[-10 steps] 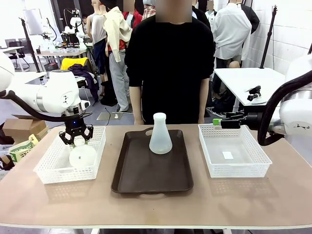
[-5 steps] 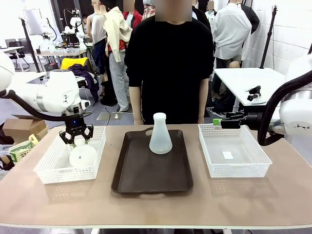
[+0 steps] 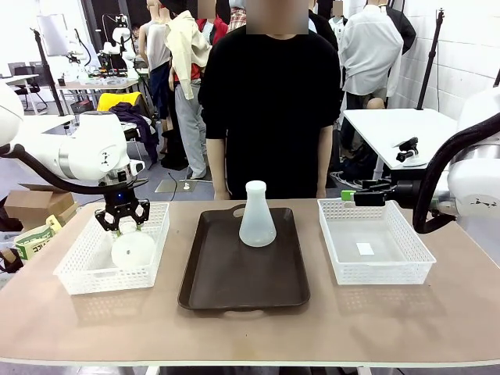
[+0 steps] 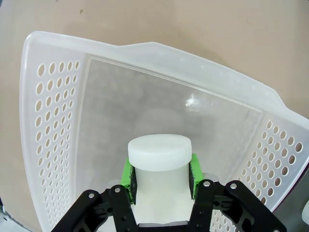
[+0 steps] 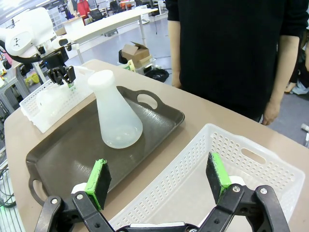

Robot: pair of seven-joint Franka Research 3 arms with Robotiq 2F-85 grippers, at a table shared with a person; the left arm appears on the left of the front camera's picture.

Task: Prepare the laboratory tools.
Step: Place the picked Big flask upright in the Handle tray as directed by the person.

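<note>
Barely anything has changed over the last second: the left gripper (image 3: 122,226) hangs in the same spot over the left basket (image 3: 74,277), near the bench's left edge, with no lift visible between the earlier front views and this one.

Left gripper: pinching the neck of one flask (image 4: 159,166) between its green pads (image 4: 128,176). Wrist view shows the pads on either side of the neck, just under the rim. Front view shows the flask's (image 3: 132,250) round base facing the camera, so it hangs tilted, inside or just above the basket; cannot tell whether it touches the basket floor.

Second flask (image 3: 257,217): upright on the brown tray (image 3: 234,289) at the bench's middle, toward the tray's far edge. Untouched.

Right gripper (image 5: 159,181): fingers spread wide, nothing between them, held over the right basket's (image 3: 379,269) far edge, near the bench's right edge.

Person stands at the far side, arms down, taking no part.

Reading: grip looks settled and the arm is pausing. One flask already stands on the tray; likely next is carrying the held one over beside it. Tilt will need righting first.
</note>
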